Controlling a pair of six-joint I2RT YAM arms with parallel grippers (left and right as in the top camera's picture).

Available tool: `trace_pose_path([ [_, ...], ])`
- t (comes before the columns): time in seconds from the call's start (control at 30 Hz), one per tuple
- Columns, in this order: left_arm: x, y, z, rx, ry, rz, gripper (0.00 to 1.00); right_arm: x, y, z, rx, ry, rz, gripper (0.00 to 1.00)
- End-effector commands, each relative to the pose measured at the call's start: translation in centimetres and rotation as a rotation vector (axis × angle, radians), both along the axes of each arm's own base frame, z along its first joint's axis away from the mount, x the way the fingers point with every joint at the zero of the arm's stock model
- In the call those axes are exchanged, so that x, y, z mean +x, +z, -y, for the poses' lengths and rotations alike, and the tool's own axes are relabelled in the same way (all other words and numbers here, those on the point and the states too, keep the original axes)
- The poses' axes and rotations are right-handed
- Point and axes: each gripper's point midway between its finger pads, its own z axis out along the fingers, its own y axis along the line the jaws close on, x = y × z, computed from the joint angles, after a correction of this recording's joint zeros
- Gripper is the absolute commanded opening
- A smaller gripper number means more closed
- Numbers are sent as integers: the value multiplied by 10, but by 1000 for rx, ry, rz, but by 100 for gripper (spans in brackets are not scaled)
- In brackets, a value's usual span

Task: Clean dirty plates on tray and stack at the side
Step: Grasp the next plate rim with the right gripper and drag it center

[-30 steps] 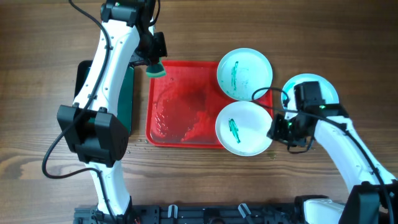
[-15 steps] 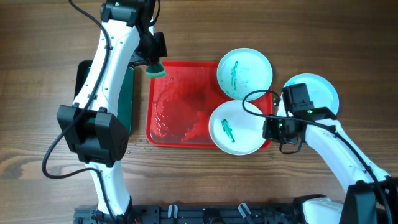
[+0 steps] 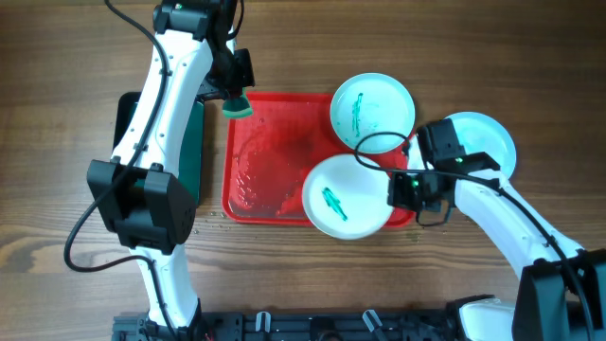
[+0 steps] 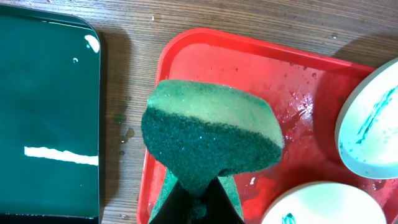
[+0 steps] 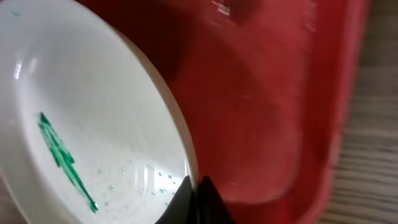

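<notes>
The red tray [image 3: 265, 156] lies mid-table. A white plate with a teal smear [image 3: 346, 196] sits over the tray's near right part; my right gripper [image 3: 396, 189] is shut on its right rim, as the right wrist view [image 5: 99, 124] shows. A second smeared white plate [image 3: 372, 112] rests on the tray's far right corner. The pale aqua plate [image 3: 485, 137] lies on the table right of the tray, partly under my right arm. My left gripper [image 3: 235, 95] is shut on a green sponge [image 4: 211, 134], held above the tray's far left corner [image 4: 186, 50].
A dark green tray [image 3: 194, 142] lies left of the red tray, under my left arm; it fills the left of the left wrist view [image 4: 46, 118]. Water droplets wet the red tray's floor. Bare wooden table surrounds both trays.
My right gripper has dragged the near white plate leftward, further onto the red tray. The left arm and sponge have not moved.
</notes>
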Motion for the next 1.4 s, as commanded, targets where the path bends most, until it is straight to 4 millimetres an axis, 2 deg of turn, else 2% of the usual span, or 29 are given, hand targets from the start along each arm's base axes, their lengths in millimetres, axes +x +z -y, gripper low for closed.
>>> trace_pose_path([
  [0.0,0,9,3,-15,11,20,4,27,26,-45,115,-56,81,5],
  [0.07,0,9,3,-15,11,20,4,35,26,-60,81,-107,127,4],
  [0.2,1,9,3,-16,11,23,4,42,10,-90,-23,-216,213,4],
  [0.37,1,9,3,-16,11,23,4,43,-7,-112,-9,-205,218,4],
  [0.5,1,9,3,-16,11,22,4,45,-6,-116,-1,-135,221,6],
  [0.6,1,9,3,-16,11,23,4,62,8,-113,-6,-12,250,16],
  [0.7,1,9,3,-16,11,22,4,80,15,-116,-30,104,275,17],
  [0.77,1,9,3,-16,11,21,4,92,10,-123,-48,249,287,17],
  [0.83,1,9,3,-16,11,22,4,98,-4,-125,-84,335,265,17],
  [0.93,1,9,3,-15,11,22,4,100,-26,-127,-97,349,223,16],
  [1.07,1,9,3,-16,11,22,4,102,-29,-127,-100,339,223,16],
  [1.17,1,9,3,-16,11,22,4,102,-21,-133,-67,356,224,15],
  [1.27,1,9,3,-15,11,22,4,105,8,-138,-55,382,234,15],
  [1.3,1,9,3,-15,11,22,4,107,19,-137,-67,400,248,16],
  [1.37,1,9,3,-15,11,22,4,109,30,-126,-130,404,263,16],
])
